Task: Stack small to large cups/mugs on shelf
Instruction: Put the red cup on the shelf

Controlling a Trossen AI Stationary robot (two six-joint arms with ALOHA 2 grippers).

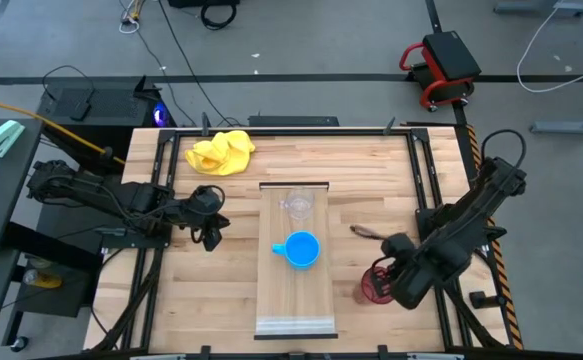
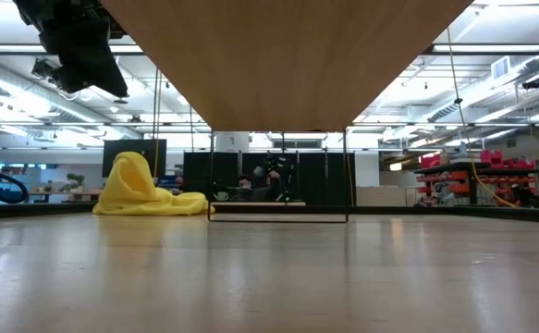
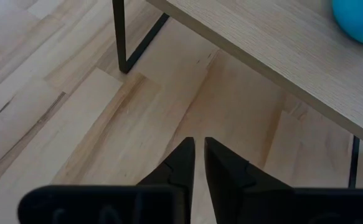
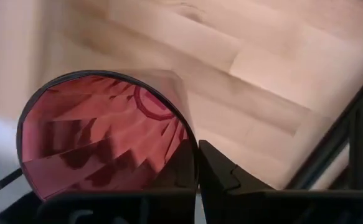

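The shelf (image 1: 294, 290) is a long light wood plank on dark legs at the table's middle. The low view shows it from below (image 2: 287, 55). A small clear cup (image 1: 297, 205) stands on its far part. A bright blue mug (image 1: 301, 250) stands nearer on it and also shows in the left wrist view (image 3: 358, 22). My right gripper (image 1: 396, 277) is right of the shelf, shut on the dark red ribbed cup (image 1: 375, 284). My left gripper (image 1: 211, 228) is shut and empty over the table left of the shelf, and its tips show in its own wrist view (image 3: 200, 152). My right gripper holds the red cup by its rim wall (image 4: 184, 134). One finger is inside the cup and one finger (image 4: 221, 171) is outside. The cup's open mouth (image 4: 100, 137) faces the wrist camera. The cup's base is clear of the table.
A yellow cloth (image 1: 221, 152) lies bunched at the table's far left, and the low view shows it too (image 2: 144, 190). A small dark object (image 1: 364, 231) lies on the table right of the shelf. Dark metal rails (image 1: 426, 170) run along the table's sides.
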